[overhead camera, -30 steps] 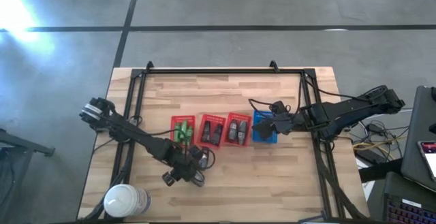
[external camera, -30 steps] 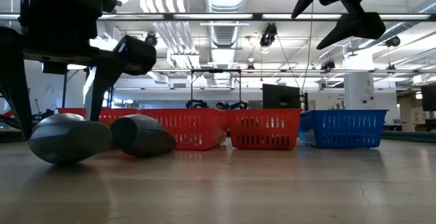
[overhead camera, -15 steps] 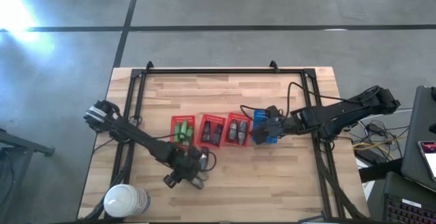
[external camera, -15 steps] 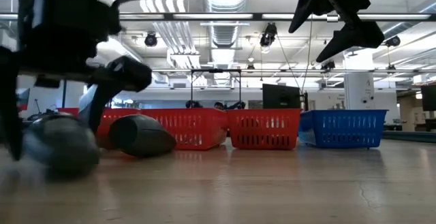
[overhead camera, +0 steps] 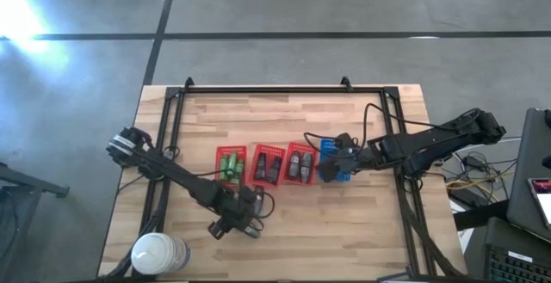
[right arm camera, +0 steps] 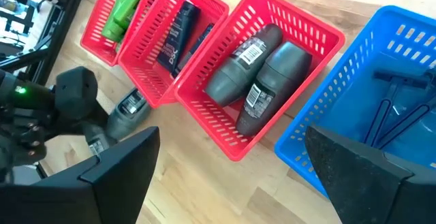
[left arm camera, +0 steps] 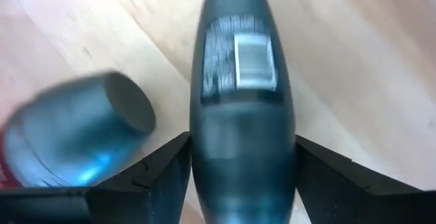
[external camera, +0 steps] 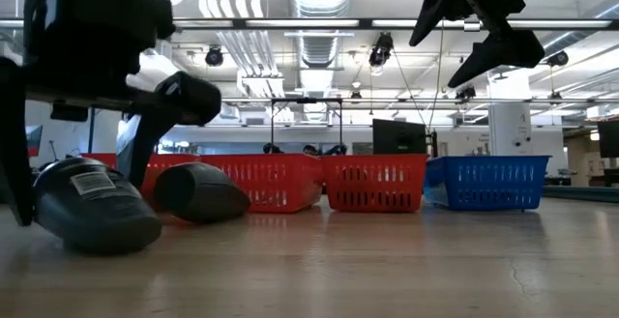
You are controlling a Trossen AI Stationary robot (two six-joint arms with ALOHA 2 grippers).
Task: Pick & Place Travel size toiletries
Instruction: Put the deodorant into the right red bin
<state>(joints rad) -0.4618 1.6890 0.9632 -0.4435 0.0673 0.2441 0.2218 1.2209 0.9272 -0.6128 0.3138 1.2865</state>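
Observation:
My left gripper [overhead camera: 244, 224] is down at the table's near middle, shut on a dark grey bottle [left arm camera: 242, 115] that lies on its side with its label up [external camera: 92, 207]. A second grey bottle [left arm camera: 75, 139] lies on its side on the wood right beside it [external camera: 198, 192]. My right gripper [right arm camera: 231, 183] hangs open above the blue basket [overhead camera: 337, 161], holding nothing [external camera: 479, 28]. Three red baskets hold green tubes [right arm camera: 122, 9], dark tubes [right arm camera: 178, 26] and two grey bottles [right arm camera: 262, 74]. My left gripper pinches the dark grey bottle between its two fingers [left arm camera: 167, 176], one on each side of the body's wide middle [left arm camera: 204, 149]. The fingers come from above, pointing down, across the bottle's width. The bottle lies on the table on its side [external camera: 106, 241].
The baskets stand in a row across the table's middle [overhead camera: 267, 164]. A large white tub [overhead camera: 159, 253] stands at the near left corner. A black frame [overhead camera: 275, 89] runs round the table. Bare wood lies near and right of the left gripper.
The right gripper has moved down a little over the blue basket, then held still. The left gripper has stayed in place around the grey bottle, which has rolled so that its label now faces up.

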